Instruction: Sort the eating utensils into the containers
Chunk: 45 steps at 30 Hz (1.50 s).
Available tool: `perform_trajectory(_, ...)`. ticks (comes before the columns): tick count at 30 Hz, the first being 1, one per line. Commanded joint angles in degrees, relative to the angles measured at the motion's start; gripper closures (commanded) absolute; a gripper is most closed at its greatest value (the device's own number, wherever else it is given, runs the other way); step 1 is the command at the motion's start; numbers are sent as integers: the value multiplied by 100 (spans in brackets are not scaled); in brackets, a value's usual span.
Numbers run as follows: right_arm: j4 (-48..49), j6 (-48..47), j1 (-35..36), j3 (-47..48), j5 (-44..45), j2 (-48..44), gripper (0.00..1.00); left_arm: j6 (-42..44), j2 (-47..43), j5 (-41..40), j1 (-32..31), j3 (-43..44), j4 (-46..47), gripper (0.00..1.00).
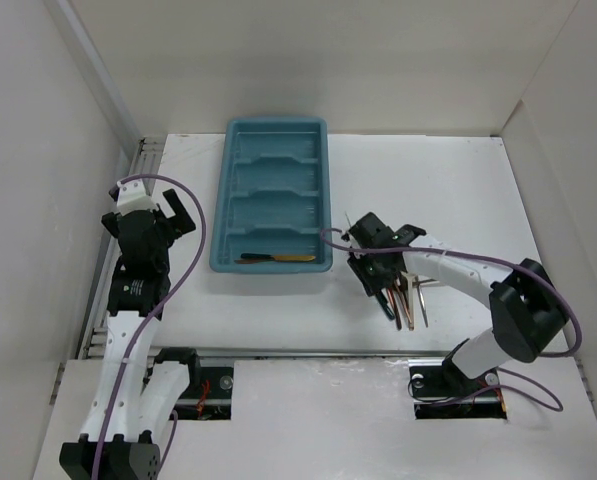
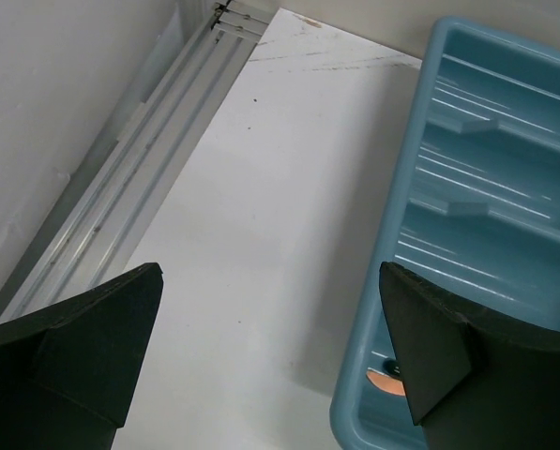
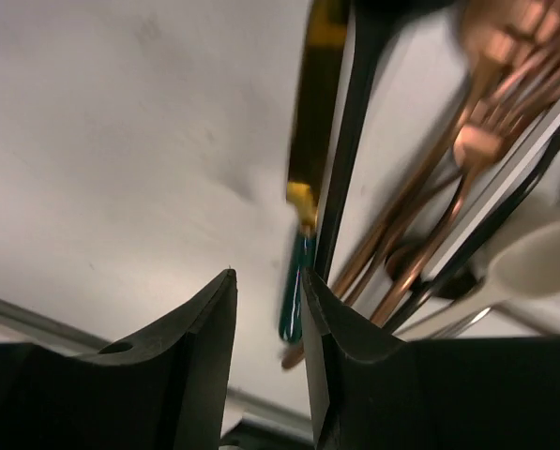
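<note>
- A robotics lab test cell — plain white panels [image 1: 38, 150] box in a bare white worktop [image 1: 448, 190].
- A left arm [image 1: 124, 340] and a right arm [image 1: 463, 268] are bolted at its near edge, trailing purple cables [image 1: 205, 235].
- Aluminium rail [image 2: 120, 187] edges the worktop.

You get bright, even overhead light on the white tabletop [image 1: 458, 200]; your right wrist view blurs the close utensils [image 3: 481, 141].
</note>
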Motion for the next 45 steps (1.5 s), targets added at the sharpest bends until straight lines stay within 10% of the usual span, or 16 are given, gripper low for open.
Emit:
perform_trajectory(1, -479, 606, -76, -138, -53, -212, 61, -140, -45, 98, 31, -48, 162, 0)
perform_trajectory(21, -182, 836, -349, -350, 246, 833, 61, 132, -45, -69, 31, -48, 216, 0)
perform_trajectory(24, -181, 774, -244, -289, 246, 1009, 68, 132, -45, -121, 31, -48, 216, 0)
perform_trajectory(27, -129, 774, -78, -289, 246, 1149, 100, 132, -45, -121, 83, -48, 269, 0)
perform_trajectory(31, -129, 836, -77, -122, 193, 817, 100, 185, -45, -121, 84, -48, 269, 0)
perform_trajectory(45, -814, -270, -25, 3629, 456, 859, 100, 238, 8, -174, 84, -48, 383, 0)
